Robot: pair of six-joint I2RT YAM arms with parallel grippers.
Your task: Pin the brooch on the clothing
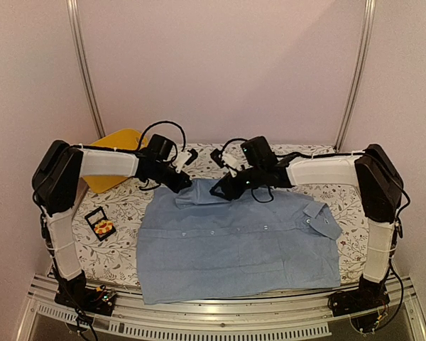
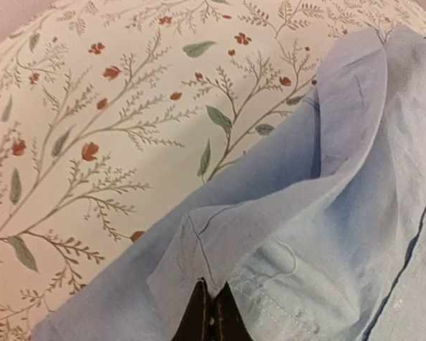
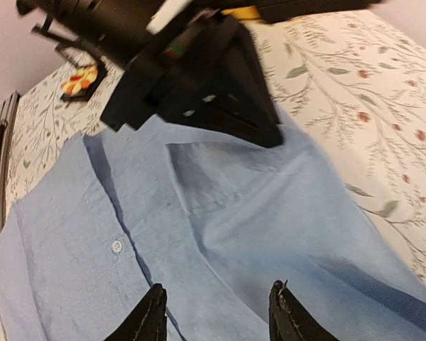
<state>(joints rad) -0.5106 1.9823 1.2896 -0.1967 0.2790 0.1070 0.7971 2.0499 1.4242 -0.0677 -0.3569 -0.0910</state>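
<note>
At the near edge runs a silver aluminium rail (image 1: 220, 312), with the two arm bases bolted at its ends. Behind it the table wears a cream cloth printed with red flowers and green leaves (image 1: 121, 249). Pale lilac walls (image 1: 220, 71) close the far side, crossed by two slanting metal poles (image 1: 85, 71).

There are two arms, one light blue denim-like shirt (image 1: 234, 241), one small black square box (image 1: 92, 215), one round orange-yellow flower brooch (image 1: 104, 226) and one yellow plastic basin (image 1: 121, 140). The shirt lies spread flat across the middle of the table, collar toward the right. The brooch sits inside the box, on the cloth left of the shirt and apart from it. The basin is at the far left, partly behind the left arm.

Both grippers meet at the shirt's far edge. The left gripper (image 2: 209, 316) has its fingers pressed together, pinching a raised fold at that edge. The right gripper (image 3: 216, 316) stands with its fingers spread just above the fabric, holding nothing.
</note>
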